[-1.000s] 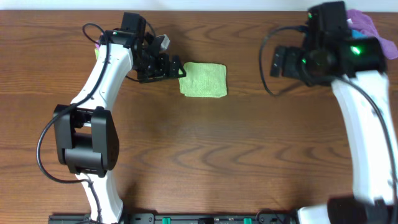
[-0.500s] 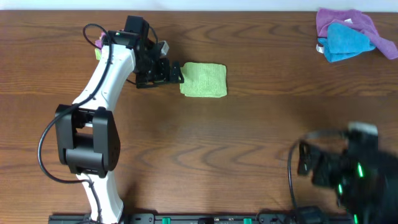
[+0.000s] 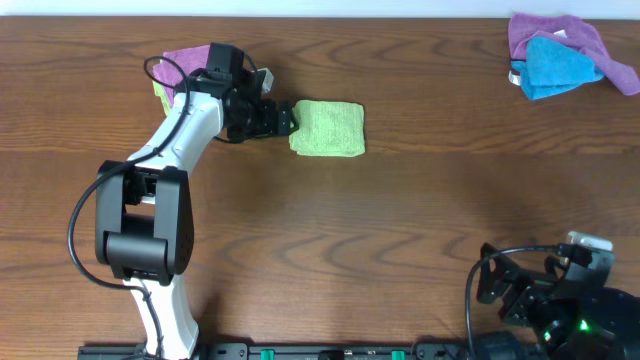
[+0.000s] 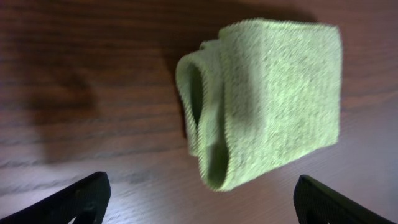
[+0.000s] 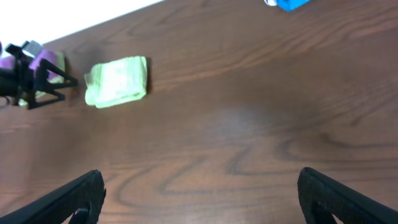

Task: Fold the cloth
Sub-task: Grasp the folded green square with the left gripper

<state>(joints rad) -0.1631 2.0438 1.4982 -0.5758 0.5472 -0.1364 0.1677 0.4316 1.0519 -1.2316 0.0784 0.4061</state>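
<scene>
Lime-green cloth (image 3: 328,128) is lying folded small on the wooden surface (image 3: 400,220), looped edge facing the left gripper (image 3: 286,117), whose jaws are gaping empty beside it, probably because the fold is done; the right gripper (image 5: 199,190) is idling well apart, jaws likewise spread

A dark brown worktop (image 3: 400,220) with wavy wood grain fills nearly every view. Beyond its far edge runs a plain white band (image 3: 300,8), too featureless to tell wall from floor. Soft light leaves a pale sheen (image 5: 242,118) on the wood in the right wrist view
</scene>
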